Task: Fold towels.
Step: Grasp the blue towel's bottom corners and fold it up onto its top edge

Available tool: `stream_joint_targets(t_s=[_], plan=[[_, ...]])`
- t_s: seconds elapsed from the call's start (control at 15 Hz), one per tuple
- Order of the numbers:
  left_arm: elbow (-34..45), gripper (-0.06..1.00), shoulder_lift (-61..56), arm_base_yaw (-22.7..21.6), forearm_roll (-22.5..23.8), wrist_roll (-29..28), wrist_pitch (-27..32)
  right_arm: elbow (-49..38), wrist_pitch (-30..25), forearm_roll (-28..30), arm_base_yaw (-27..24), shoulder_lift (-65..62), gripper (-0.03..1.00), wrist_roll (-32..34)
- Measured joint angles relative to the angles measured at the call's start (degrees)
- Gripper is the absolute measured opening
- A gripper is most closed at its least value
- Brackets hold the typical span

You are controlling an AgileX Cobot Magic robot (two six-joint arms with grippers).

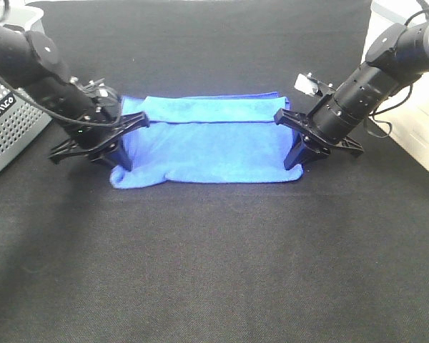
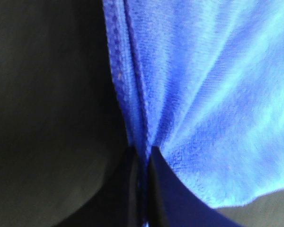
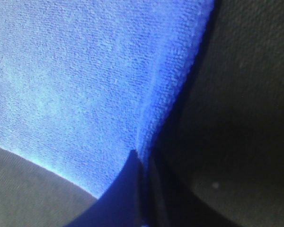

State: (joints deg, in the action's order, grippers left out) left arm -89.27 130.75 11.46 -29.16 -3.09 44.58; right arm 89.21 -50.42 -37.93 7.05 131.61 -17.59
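Note:
A royal-blue towel (image 1: pixel 207 146) lies on the black table, with its far part folded over toward the middle. My left gripper (image 1: pixel 123 158) is shut on the towel's left edge near the front corner. In the left wrist view the two fingers (image 2: pixel 130 189) pinch the hemmed edge of the towel (image 2: pixel 203 94) between them. My right gripper (image 1: pixel 298 160) is shut on the towel's right edge near the front corner. The right wrist view shows its fingers (image 3: pixel 132 184) closed on the edge of the towel (image 3: pixel 85 80).
A grey perforated basket (image 1: pixel 7 128) stands at the left edge of the black table (image 1: pixel 214 264). A white surface (image 1: pixel 415 121) borders the table on the right. A small silver clip-like part (image 1: pixel 309 83) sits on the right arm.

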Motion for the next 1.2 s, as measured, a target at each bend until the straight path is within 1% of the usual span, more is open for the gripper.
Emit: stream_joint_targets(t_s=[0.13,0.2,0.27,0.4,0.53,0.6,0.73,0.8,0.87,0.93,1.13,1.2], plan=[[0.1,0.03,-0.2,-0.9,2.1,0.9,6.8,-2.0,-2.0,0.1,0.0,-1.3,0.00,0.1],[0.9,0.03,-0.9,-0.9,2.9,1.8,8.5,-4.6,-1.9,0.2,0.0,-2.9,0.00,0.1],[3.8,0.03,-3.4,-0.9,2.9,2.6,9.6,-9.5,-1.1,0.5,0.0,-6.1,0.00,0.1],[10.8,0.02,-8.4,-0.9,3.0,3.1,8.7,-16.8,0.9,0.5,0.0,-10.3,0.00,-0.2],[18.2,0.02,-12.6,-0.9,3.2,3.1,5.6,-22.7,2.1,0.3,0.3,-13.4,0.00,-0.5],[20.6,0.02,-14.0,-0.9,3.2,3.1,3.7,-23.8,2.1,0.2,0.3,-14.4,0.00,-0.9],[21.5,0.02,-15.5,-0.9,3.2,2.8,1.6,-23.8,3.0,0.1,0.3,-15.5,0.00,-1.7],[21.5,0.02,-15.5,-0.9,3.2,2.8,1.6,-23.8,3.0,0.1,0.3,-15.5,0.00,-1.7],[18.5,0.02,-15.7,-0.9,3.6,0.9,-0.2,-20.2,3.2,0.1,0.3,-16.0,0.00,-1.8],[18.5,0.02,-15.7,-0.9,3.6,0.9,-0.2,-20.2,3.2,0.1,0.3,-16.0,0.00,-1.8],[12.2,0.02,-15.4,-0.9,4.5,-2.4,-5.4,-10.7,3.4,0.7,0.3,-13.2,0.00,-1.6],[9.5,0.02,-14.3,-1.0,4.7,-2.6,-5.7,-7.3,3.4,1.2,0.3,-11.3,0.00,-1.1]])
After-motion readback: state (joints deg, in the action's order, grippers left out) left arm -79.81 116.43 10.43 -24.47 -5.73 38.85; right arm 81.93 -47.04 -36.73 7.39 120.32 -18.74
